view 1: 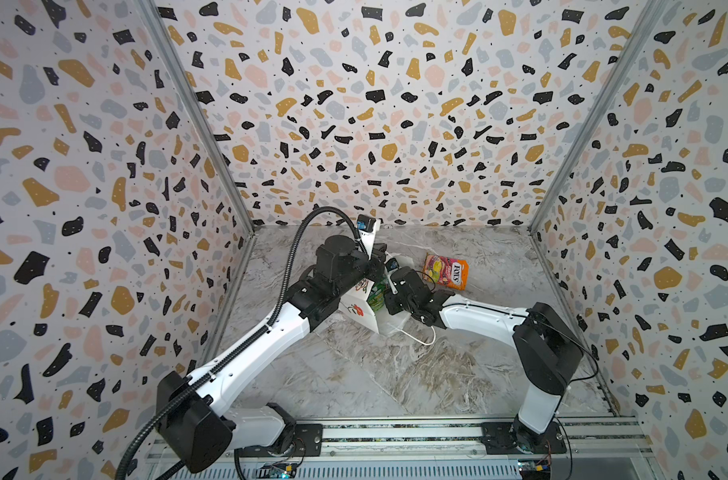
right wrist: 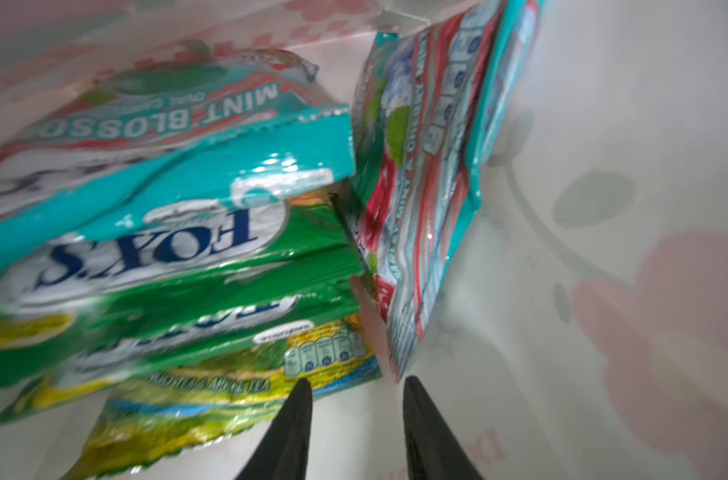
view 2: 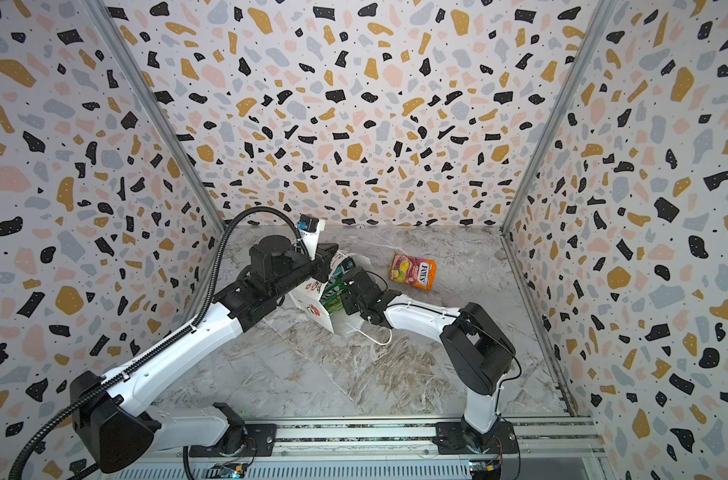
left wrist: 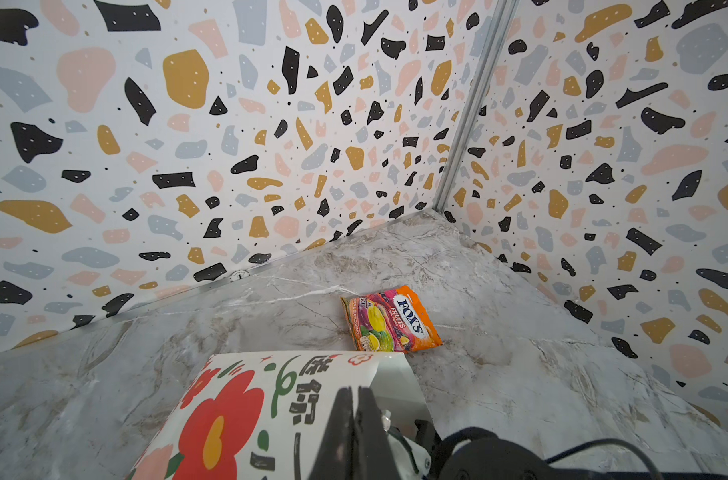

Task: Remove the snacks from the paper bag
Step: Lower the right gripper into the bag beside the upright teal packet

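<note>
**A:** Which way does the paper bag (view 1: 356, 309) lie?

**B:** On its side on the marble table (view 1: 395, 374), flowered panel up. Its length runs roughly crosswise and its mouth faces the right arm. A cord handle (view 1: 420, 338) lies on the table at the mouth.

**A:** And the snacks?

**B:** One orange-pink FOX'S packet (view 1: 445, 270) lies flat and face up on the table, just beyond the mouth and apart from the bag. The others are inside. The right wrist view shows green-yellow packets (right wrist: 187, 291) stacked flat with a teal packet (right wrist: 166, 137) on top, their sealed ends toward the mouth. A second teal packet (right wrist: 428, 187) stands on edge beside the stack, its length running into the bag.

**A:** The left gripper (left wrist: 356, 390)?

**B:** Its fingers are pressed together, pinching the bag's flowered wall at the rim.

**A:** The right gripper (right wrist: 356, 379)?

**B:** It is inside the bag with its jaws partway apart and nothing between them. One fingertip is at the edge of the lowest green-yellow packet, the other just under the corner of the standing teal one. I cannot tell whether either touches.
</note>
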